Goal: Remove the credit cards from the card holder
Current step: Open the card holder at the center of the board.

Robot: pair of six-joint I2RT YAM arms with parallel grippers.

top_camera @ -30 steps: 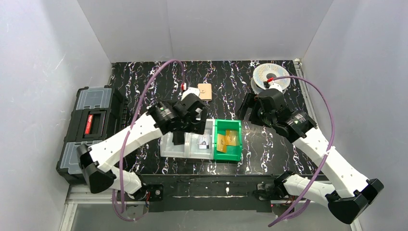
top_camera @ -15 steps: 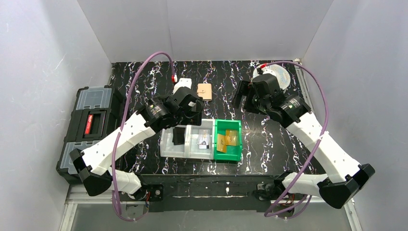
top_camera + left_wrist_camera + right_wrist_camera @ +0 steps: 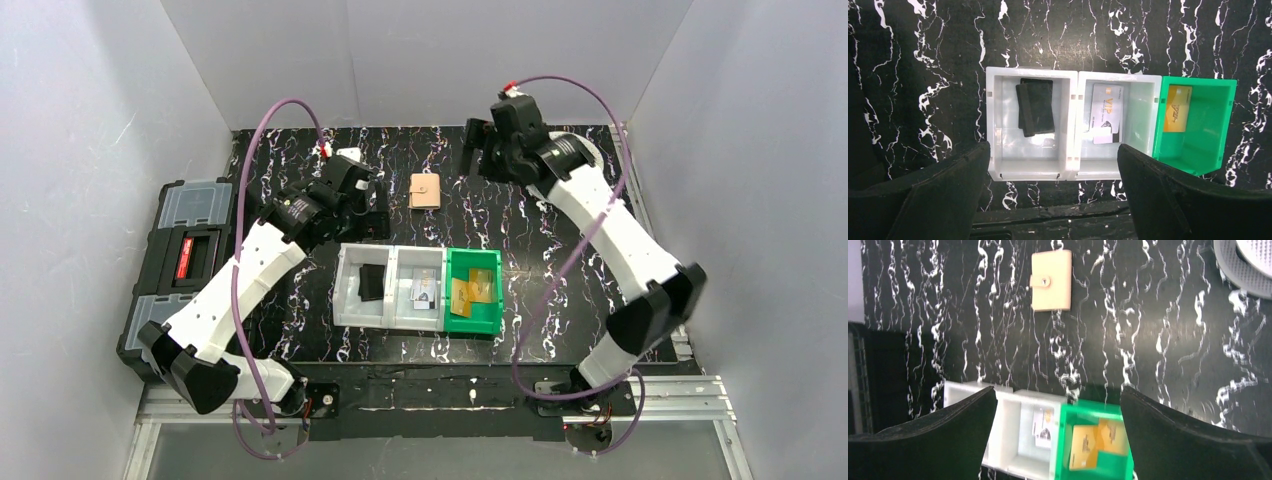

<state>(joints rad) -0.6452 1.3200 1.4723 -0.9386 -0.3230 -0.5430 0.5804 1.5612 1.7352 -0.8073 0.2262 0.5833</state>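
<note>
- The card holder (image 3: 1051, 280) is seen lying flat on the black marbled counter (image 3: 470, 210), folded shut with its clasp fastened, beyond the white tray (image 3: 1068, 167) and apart from it.
- A silvery credit card (image 3: 1106, 113) is seen in the right compartment of the white tray, next to the green bin (image 3: 1198, 150).
- The left fingers (image 3: 923, 200) are spread wide above the tray, and nothing is held.
- The right fingers (image 3: 923, 435) are spread wide as well, empty, and raised over the counter near the card holder.
</note>
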